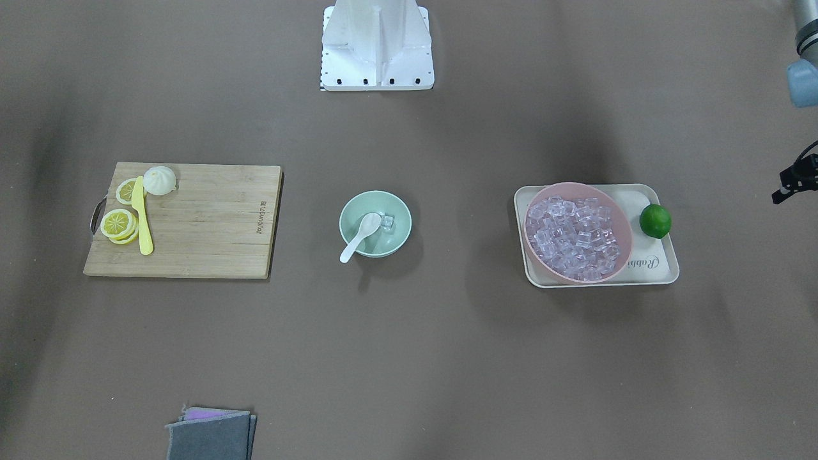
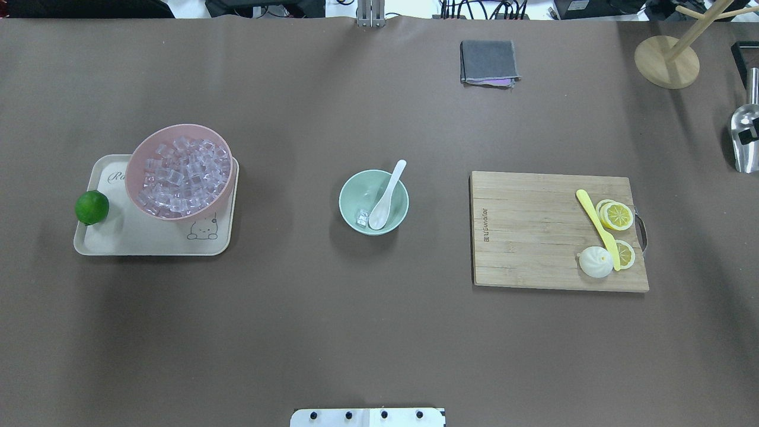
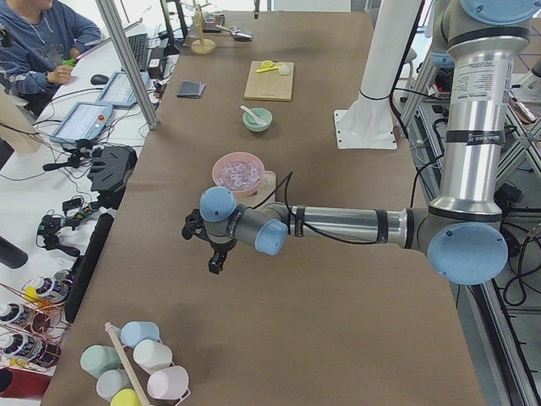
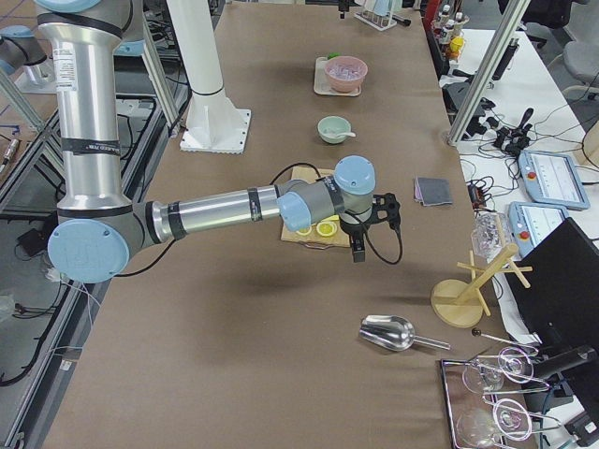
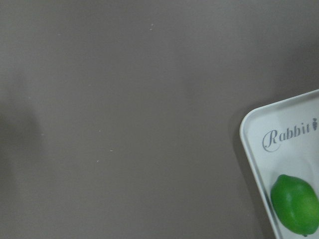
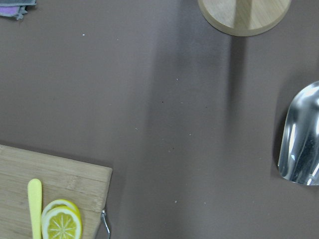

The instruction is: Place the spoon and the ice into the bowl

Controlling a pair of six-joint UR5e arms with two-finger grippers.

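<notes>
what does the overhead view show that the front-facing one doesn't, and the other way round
Only the overhead shows the wooden stand and the metal scoop near its right edge. Only the front-facing view shows part of the left arm, at its right edge. Both show the mint bowl holding the spoon and some ice, the pink bowl with its ice heap, the lime, the cutting board and the folded cloth.

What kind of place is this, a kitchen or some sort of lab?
Probably a robotics lab, not a kitchen: the left arm and right arm stand at a brown-covered table, and an operator sits at a side bench with control pendants.
</notes>
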